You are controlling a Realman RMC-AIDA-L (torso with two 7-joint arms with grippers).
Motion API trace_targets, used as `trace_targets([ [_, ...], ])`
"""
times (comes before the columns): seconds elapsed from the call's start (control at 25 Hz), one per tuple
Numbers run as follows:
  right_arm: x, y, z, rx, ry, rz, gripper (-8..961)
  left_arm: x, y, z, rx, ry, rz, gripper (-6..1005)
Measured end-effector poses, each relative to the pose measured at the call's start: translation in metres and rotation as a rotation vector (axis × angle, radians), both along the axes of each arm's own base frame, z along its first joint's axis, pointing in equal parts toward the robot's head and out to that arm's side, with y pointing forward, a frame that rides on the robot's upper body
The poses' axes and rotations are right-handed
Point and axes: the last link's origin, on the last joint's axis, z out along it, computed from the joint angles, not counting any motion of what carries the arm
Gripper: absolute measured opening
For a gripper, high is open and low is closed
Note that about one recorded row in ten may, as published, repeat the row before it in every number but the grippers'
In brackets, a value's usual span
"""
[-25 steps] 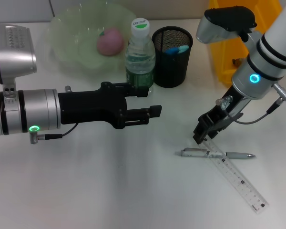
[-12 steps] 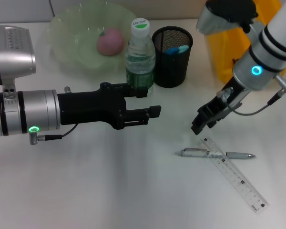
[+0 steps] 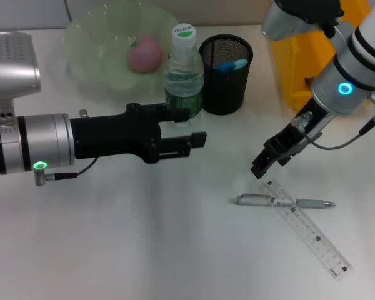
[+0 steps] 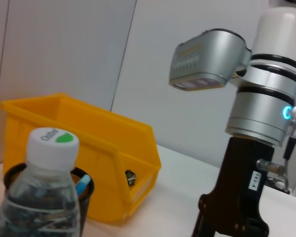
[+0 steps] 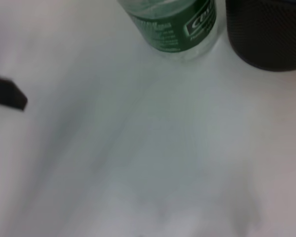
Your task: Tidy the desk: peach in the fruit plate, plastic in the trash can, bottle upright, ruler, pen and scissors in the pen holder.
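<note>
left gripper is standing open, empty, just before the upright bottle | right gripper is hovering, closure hard to tell, just above the ruler | pen is lying across the ruler

A clear ruler lies flat, crossed over a silver pen, just below the right claw. The bottle stands upright beyond the left claw, beside the black pen holder. The pink peach sits in the fruit plate.
</note>
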Motion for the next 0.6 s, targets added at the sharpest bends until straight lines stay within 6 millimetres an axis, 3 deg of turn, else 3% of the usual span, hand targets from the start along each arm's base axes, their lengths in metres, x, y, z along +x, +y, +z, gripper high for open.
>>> trace_targets([
  [0.6, -0.006, -0.019, -0.004, 0.044, -0.038, 0.064, 637, -0.001, 0.006, 0.008, 0.032, -0.009, 0.011, 658],
])
